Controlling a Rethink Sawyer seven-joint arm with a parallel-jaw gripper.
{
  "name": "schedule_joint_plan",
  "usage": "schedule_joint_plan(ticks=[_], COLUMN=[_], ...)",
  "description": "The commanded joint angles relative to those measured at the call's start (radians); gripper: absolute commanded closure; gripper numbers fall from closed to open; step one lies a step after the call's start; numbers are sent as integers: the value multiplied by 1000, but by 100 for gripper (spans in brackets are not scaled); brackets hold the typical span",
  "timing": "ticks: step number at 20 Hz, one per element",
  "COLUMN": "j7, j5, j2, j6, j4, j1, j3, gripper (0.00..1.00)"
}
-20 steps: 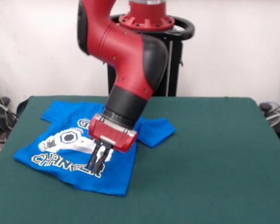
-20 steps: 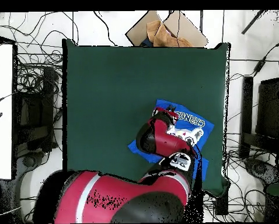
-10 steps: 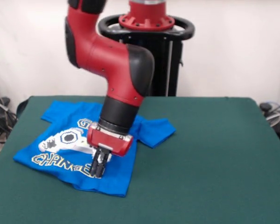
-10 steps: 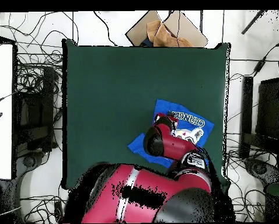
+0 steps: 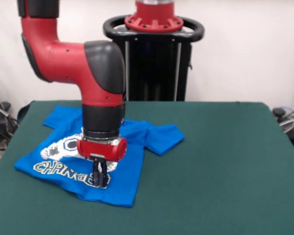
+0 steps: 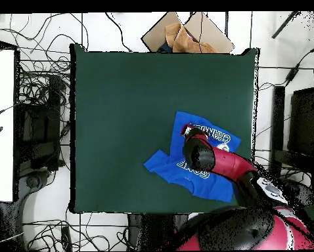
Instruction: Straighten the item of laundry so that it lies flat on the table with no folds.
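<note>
The item of laundry (image 5: 127, 171), a bright blue T-shirt with a white-grey print and yellow-outlined letters, lies on the left part of the green table (image 5: 225, 161). One sleeve (image 5: 164, 138) spreads to the right, and the fabric looks slightly rumpled near the arm. My gripper (image 5: 101, 180) points down at a slight tilt over the lower lettering, fingers together, tips at the cloth. Whether fabric is pinched between them does not show. In the overhead view the shirt (image 6: 179, 172) lies near the table's (image 6: 120, 118) right edge, and the arm's wrist hides the gripper.
The black pedestal (image 5: 154, 63) stands behind the table. Cables (image 6: 41, 98) run round the table on the floor. A cardboard piece (image 6: 186, 33) lies beyond one table edge, and a white surface (image 6: 2, 125) sits at the overhead view's left.
The arm has swung to the left in the front view and its wrist has turned more upright. The gripper tips stayed over the same spot on the shirt and dropped slightly. The shirt has barely shifted.
</note>
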Motion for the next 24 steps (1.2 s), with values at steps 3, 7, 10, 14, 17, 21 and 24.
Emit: schedule_joint_plan(ticks=[3, 7, 10, 14, 17, 21, 24], j7=[133, 191, 235, 245, 258, 264, 270], j5=[-15, 23, 30, 32, 62, 125, 170], j2=[189, 183, 176, 200, 171, 107, 54], j6=[69, 34, -41, -82, -108, -96, -98], j4=[110, 147, 171, 176, 185, 214, 238], j1=[-38, -27, -13, -17, 20, 75, 115], j3=[410, 414, 418, 440, 398, 331, 278], gripper=[100, 100, 100, 100, 100, 100, 100])
